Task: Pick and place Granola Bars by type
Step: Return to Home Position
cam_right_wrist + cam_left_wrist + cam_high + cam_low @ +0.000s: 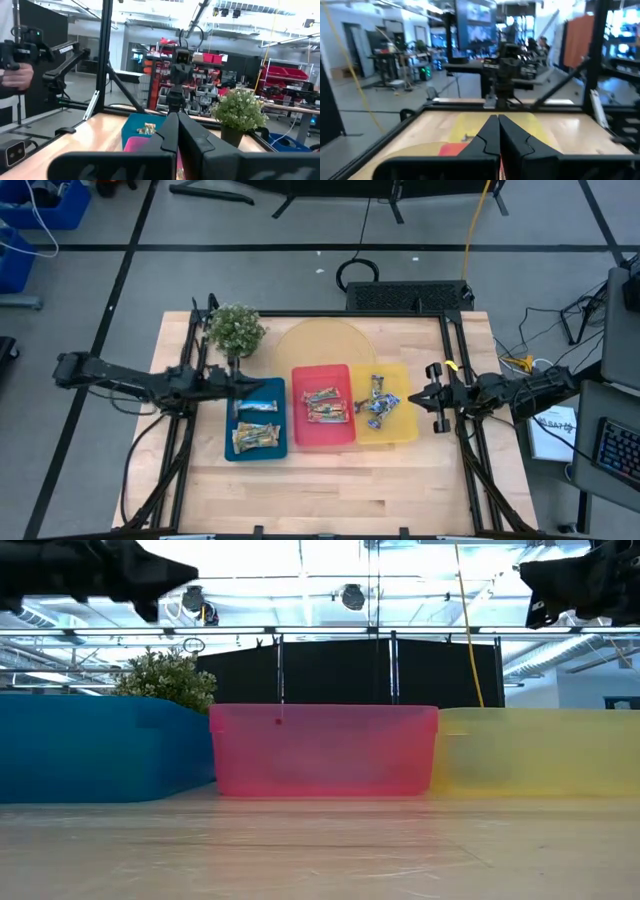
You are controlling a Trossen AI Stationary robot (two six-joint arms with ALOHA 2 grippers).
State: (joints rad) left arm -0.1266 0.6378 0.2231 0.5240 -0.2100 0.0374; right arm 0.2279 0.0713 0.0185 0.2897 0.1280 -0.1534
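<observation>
neighbouring left gripper (264, 387): potted plant (236, 330); right gripper (411, 398) beside yellow tray (396, 431)

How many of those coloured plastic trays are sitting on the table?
3, side by side: the blue tray on the left, the red tray in the middle, the yellow tray on the right. None seems hidden.

Blue tray (279, 392), red tray (320, 376), yellow tray (401, 426); blue bars (380, 406)
</observation>
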